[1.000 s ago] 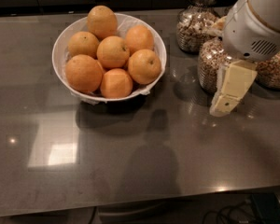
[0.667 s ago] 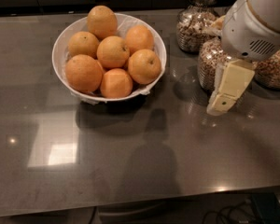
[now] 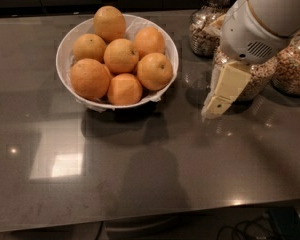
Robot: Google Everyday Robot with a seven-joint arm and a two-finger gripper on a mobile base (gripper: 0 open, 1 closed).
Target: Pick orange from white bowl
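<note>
Grey stone-looking countertop (image 3: 140, 184) is what you've got under everything here, glossy enough to throw back a couple of light patches. Your white bowl (image 3: 64, 51) sits toward the back left of it, piled with seven oranges. The orange (image 3: 154, 71) you want is the deep-coloured one on the bowl's right side, up against the rim, with a little dark stem dot showing. It touches its neighbours, including the flat-sided orange (image 3: 124, 89) at the front. Your gripper (image 3: 212, 111) is nowhere near it. It hangs off to the right of the bowl, well apart from it, slanted down and to the left well above the counter. It's spread wide open. Right behind it stand glass jars (image 3: 292, 69) of cereal, and the arm's white housing (image 3: 255, 29) covers part of the middle jar.
</note>
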